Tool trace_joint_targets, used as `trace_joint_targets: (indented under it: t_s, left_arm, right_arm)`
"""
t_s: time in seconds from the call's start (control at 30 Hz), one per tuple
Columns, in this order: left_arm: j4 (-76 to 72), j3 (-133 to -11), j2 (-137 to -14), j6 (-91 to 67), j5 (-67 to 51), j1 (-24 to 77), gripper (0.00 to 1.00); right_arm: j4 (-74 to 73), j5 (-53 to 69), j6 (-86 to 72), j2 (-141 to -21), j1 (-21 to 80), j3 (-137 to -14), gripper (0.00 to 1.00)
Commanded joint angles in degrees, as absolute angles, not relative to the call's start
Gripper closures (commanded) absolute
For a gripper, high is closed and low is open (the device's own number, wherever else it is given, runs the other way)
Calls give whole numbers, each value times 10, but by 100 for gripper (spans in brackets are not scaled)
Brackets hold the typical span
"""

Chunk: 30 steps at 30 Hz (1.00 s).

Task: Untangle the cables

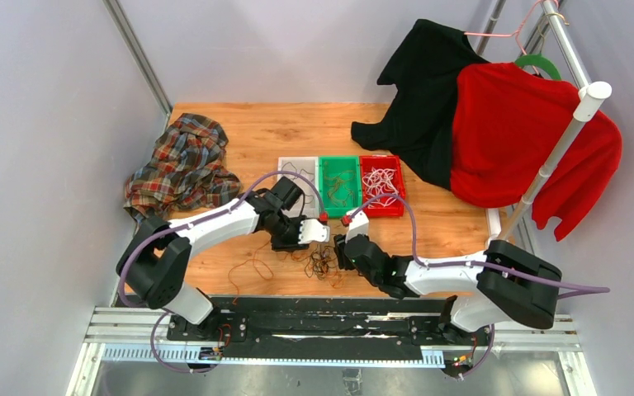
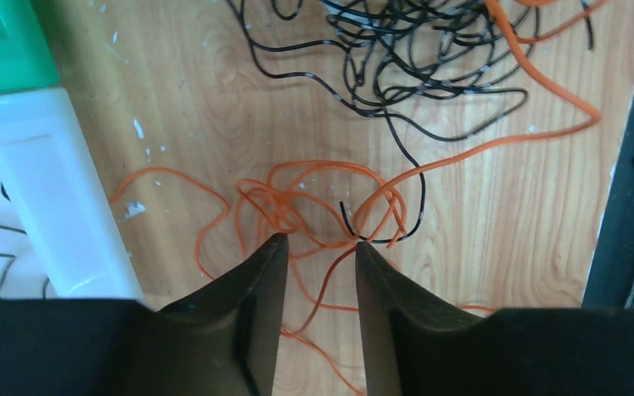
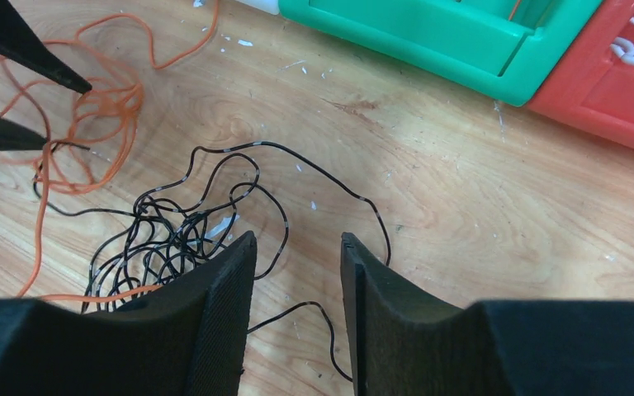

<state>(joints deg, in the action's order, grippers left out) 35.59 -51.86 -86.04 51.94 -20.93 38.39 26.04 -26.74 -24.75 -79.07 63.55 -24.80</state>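
Hair-thin glossy cables [image 1: 322,262], black and orange, knotted on scuffed wood table [image 1: 239,132] just in front of rectangular green plastic bin [image 1: 339,160] holding orange strands. Left gripper [image 2: 320,240] and right gripper [image 3: 297,239] over them: fingers parted, gripping nothing.

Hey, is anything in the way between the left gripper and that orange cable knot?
Nothing visible. The left gripper is open right at the orange cable knot; only orange and black cable strands run between its fingers.

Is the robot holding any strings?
Nothing is held. Left gripper is open over the thin orange cable; right gripper is open by the tangled thin black cable.
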Motion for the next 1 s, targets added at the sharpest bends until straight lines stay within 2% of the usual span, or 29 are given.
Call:
trace_joint_targets:
  t_s: [0.0,0.07,0.13,0.23,0.3,0.4,0.5,0.6,0.63,0.77,0.8,0.97]
  left_arm:
    - [316,-528,-871,537,-197,389,73]
    - [345,-544,-867,530,-200,389,90]
    - [375,-558,-848,517,-203,389,96]
    - [420,-575,-800,491,-221,387,99]
    - [453,-589,-770,463,-241,386,99]
    - [476,-602,-730,409,-259,386,99]
    - [476,-589,-704,375,-270,386,99]
    - [470,-569,-701,382,-260,385,94]
    - [467,-565,-706,386,-251,384,89]
    - [469,-567,-731,402,-258,357,60]
    - [469,-568,-737,405,-259,353,56]
    - [475,-570,-751,407,-275,342,49]
  right_arm:
    - [279,-266,-265,-800,624,-244,59]
    - [279,-266,-264,-801,624,-242,60]
    - [280,-269,-263,-796,624,-237,64]
    - [284,-269,-256,-764,624,-226,66]
    - [280,-262,-249,-730,624,-227,64]
    - [267,-220,-238,-687,628,-243,60]
    - [279,-198,-232,-674,641,-257,50]
    - [289,-166,-222,-703,653,-273,45]
    - [294,-145,-219,-716,654,-276,44]
    - [304,-86,-199,-763,655,-279,42]
    - [304,-81,-191,-770,654,-279,42]
    - [291,-78,-142,-796,653,-291,48]
